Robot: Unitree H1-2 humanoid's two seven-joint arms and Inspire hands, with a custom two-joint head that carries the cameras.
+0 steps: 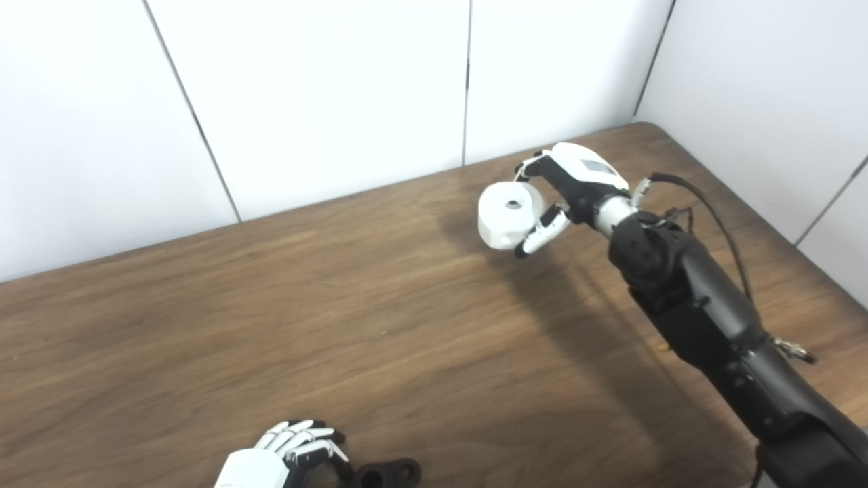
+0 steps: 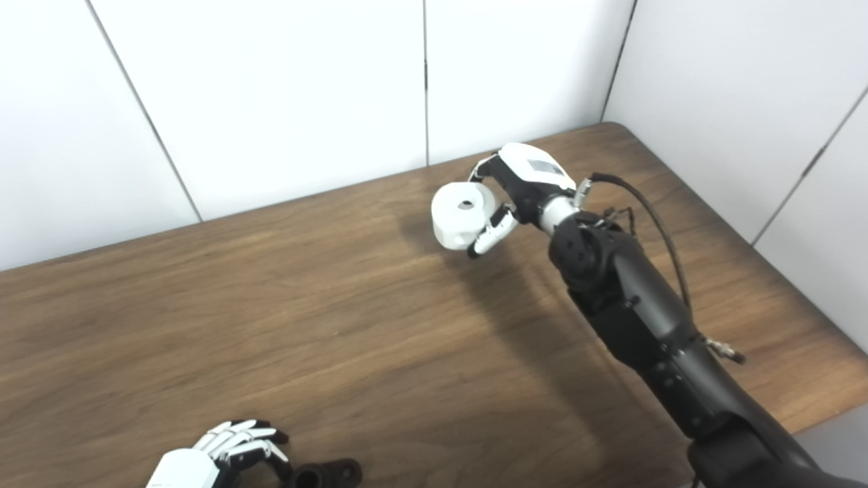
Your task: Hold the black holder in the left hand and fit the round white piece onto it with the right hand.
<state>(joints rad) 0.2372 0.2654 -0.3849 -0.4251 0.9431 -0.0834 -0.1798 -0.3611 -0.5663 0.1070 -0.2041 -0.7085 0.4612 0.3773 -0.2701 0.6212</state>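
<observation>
The right hand (image 1: pixel 566 193) sits in the upper right of the frame, raised above the wooden bench (image 1: pixel 339 305). Its fingers (image 1: pixel 542 234) and thumb are clamped on the round white piece (image 1: pixel 510 215), which projects to the left of the palm with its central hole facing up. The piece casts a shadow on the bench surface below and behind it.

The left hand (image 2: pixel 217 451) is at the bottom edge, left of centre, partly cut off by the frame. Its fingers are curled, lying just left of the black holder (image 2: pixel 325 473). The holder lies on the bench at the bottom edge, touching or nearly touching the fingertips; whether the hand grips it cannot be determined. Holder and white piece are well apart.
</observation>
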